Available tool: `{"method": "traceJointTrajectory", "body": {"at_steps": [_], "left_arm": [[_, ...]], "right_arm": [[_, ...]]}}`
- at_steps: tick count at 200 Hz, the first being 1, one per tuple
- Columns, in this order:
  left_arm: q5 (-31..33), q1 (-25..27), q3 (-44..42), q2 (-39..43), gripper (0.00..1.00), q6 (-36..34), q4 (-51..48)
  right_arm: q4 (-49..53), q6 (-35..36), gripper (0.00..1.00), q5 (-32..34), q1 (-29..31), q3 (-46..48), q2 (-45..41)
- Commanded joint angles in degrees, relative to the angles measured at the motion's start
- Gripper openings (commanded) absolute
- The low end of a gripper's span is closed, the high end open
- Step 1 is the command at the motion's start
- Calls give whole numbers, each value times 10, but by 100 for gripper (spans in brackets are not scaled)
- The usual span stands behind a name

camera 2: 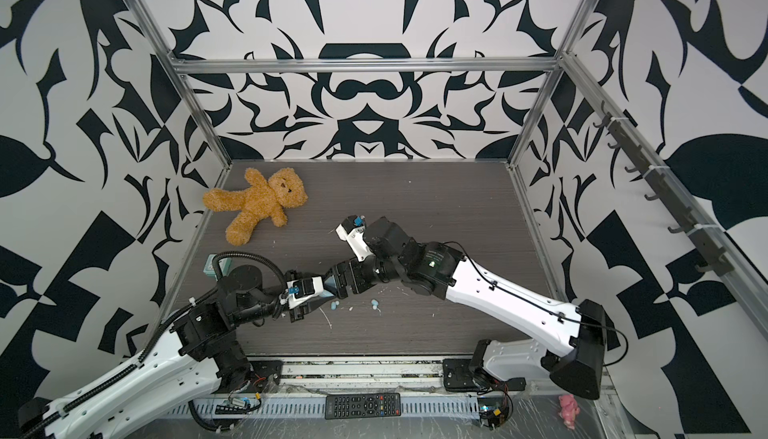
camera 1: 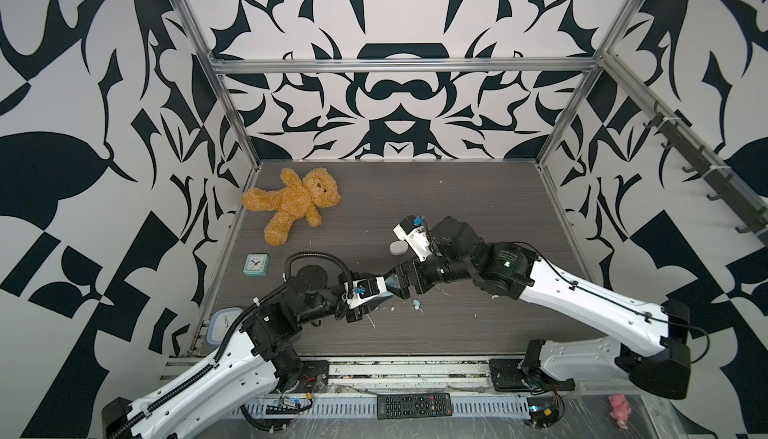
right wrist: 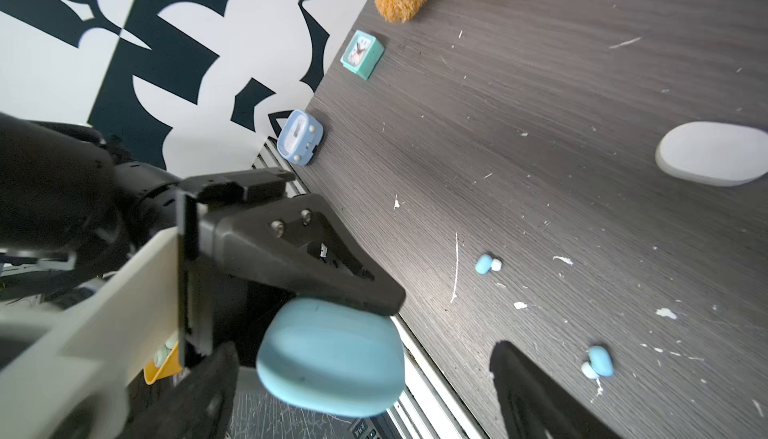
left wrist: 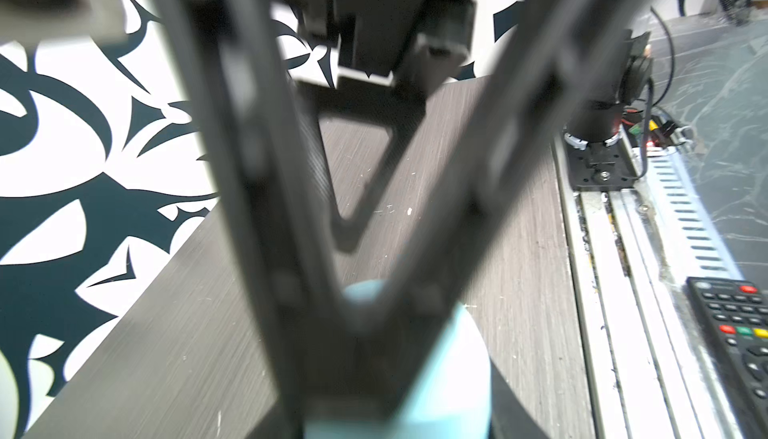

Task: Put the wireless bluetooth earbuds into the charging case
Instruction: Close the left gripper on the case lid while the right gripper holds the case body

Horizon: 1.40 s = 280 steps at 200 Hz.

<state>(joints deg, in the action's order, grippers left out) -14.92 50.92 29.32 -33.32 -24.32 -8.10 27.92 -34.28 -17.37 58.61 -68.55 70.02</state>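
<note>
Earbuds [right wrist: 484, 264], two light-blue beans in view, lie loose on the desk [right wrist: 540, 63] near the middle of its front edge. They look tiny, light, smooth and apt to roll, so are best pinched across the bean body. Left hand [camera 1: 380, 295], reaching level from the front-left corner, is clamped on the blue charging case [right wrist: 332, 358]. Right hand [camera 1: 401, 283], its arm folded in from the front-right corner, faces it tip to tip with jaws wide and empty.
</note>
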Motion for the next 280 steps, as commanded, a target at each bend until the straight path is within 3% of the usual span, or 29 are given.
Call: {"method": "traceJointTrajectory", "body": {"at_steps": [1,40,73,156,280], "left_arm": [[-32,1,23,15,0,55,-25],[-59,1,63,11,0,196,-65],[-124,1,101,-4,0,242,-114],[-196,1,85,-19,0,237,-134],[-237,1,63,6,0,217,-117]], "right_arm": [[-23,48,99,31,3,25,-62],[-154,137,99,-6,3,158,-175],[-141,181,100,-18,11,173,-174],[-157,222,100,63,86,169,-141],[-148,227,99,163,89,169,-135]]}}
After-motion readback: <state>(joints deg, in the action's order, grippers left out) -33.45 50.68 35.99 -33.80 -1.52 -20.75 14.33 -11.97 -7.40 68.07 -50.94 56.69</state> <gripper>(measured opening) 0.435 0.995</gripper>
